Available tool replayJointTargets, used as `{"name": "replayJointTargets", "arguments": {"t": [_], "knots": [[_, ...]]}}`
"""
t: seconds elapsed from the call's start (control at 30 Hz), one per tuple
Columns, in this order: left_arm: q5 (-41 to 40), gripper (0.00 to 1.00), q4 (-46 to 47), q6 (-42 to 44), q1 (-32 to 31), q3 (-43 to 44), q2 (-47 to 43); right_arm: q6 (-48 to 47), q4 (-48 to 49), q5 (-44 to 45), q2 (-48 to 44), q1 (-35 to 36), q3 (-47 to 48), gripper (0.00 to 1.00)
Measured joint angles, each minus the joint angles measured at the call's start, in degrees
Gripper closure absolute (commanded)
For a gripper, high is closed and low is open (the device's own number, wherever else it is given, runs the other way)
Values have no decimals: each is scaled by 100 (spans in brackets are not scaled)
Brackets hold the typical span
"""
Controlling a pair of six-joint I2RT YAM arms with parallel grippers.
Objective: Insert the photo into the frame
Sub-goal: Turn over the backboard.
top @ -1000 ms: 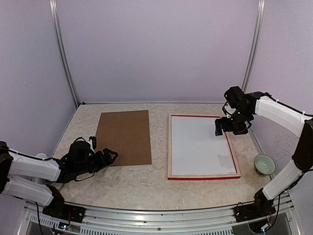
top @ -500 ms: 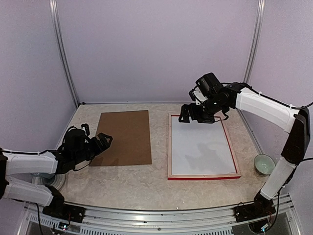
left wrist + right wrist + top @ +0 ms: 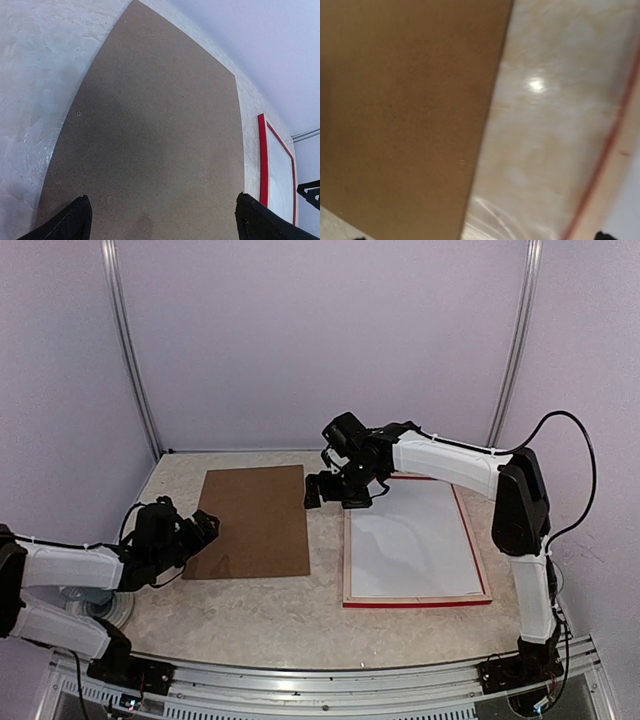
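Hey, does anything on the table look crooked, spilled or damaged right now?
Nothing stands out. The frame lies flat with a white sheet sitting squarely inside its bars, and the brown board lies flat beside it, not touching. No spill, tear or dent shows.

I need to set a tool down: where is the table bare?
Bare: the table strip in front of board and frame. Their gap is narrow, right fingers over its far end. Left fingers crowd the board's near left corner.
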Motion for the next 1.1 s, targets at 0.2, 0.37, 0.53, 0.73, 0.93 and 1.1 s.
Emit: {"name": "replayJointTargets", "arguments": {"t": [0.2,0.37,0.53,0.73,0.93,1.1], "knots": [[-96,1,120,-31,153,0,323,251,-101,-127,632,166,544,1],[-109,1,258,-79,251,0,675,505,-114,-186,979,190,857,1],[-83,1,393,-109,315,0,938,697,-94,-214,1268,225,1078,1],[-22,2,522,-111,323,0,1082,835,-37,-302,1478,256,1091,1],[61,2,684,-122,328,-11,1165,920,70,-350,1694,258,1091,1],[166,3,850,-136,330,-63,1244,960,186,-420,1775,258,1099,1]]}}
